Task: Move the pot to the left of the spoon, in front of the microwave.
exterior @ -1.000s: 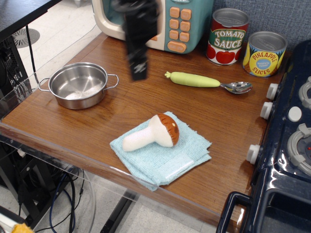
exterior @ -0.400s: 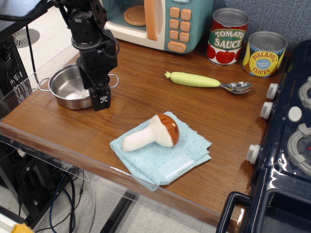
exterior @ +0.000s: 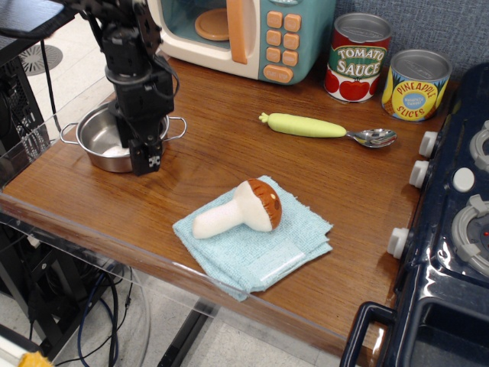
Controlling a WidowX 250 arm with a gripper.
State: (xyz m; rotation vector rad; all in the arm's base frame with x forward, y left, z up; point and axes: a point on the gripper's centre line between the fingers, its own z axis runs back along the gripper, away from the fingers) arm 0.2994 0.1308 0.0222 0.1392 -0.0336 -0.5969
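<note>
The shiny steel pot point(exterior: 93, 136) sits near the table's left edge, partly hidden behind my arm. My gripper point(exterior: 138, 147) hangs over the pot's right side. One finger point(exterior: 148, 157) is outside the front rim and the other seems to be inside the bowl, so the jaws look open and hold nothing. The spoon point(exterior: 307, 125), with a yellow-green handle and a metal bowl pointing right, lies in the middle back of the table. The microwave point(exterior: 294, 34) stands at the back with its door closed and the orange plate point(exterior: 212, 24) showing through its window.
A tomato sauce can point(exterior: 357, 57) and a pineapple can point(exterior: 414, 84) stand at the back right. A toy mushroom point(exterior: 243, 208) lies on a light blue cloth point(exterior: 260, 248) near the front edge. A dark toy stove point(exterior: 451, 229) borders the right side.
My arm has swung from in front of the microwave down and to the left. It now sits at the pot's right rim, a little further left than 0.4 s ago.
</note>
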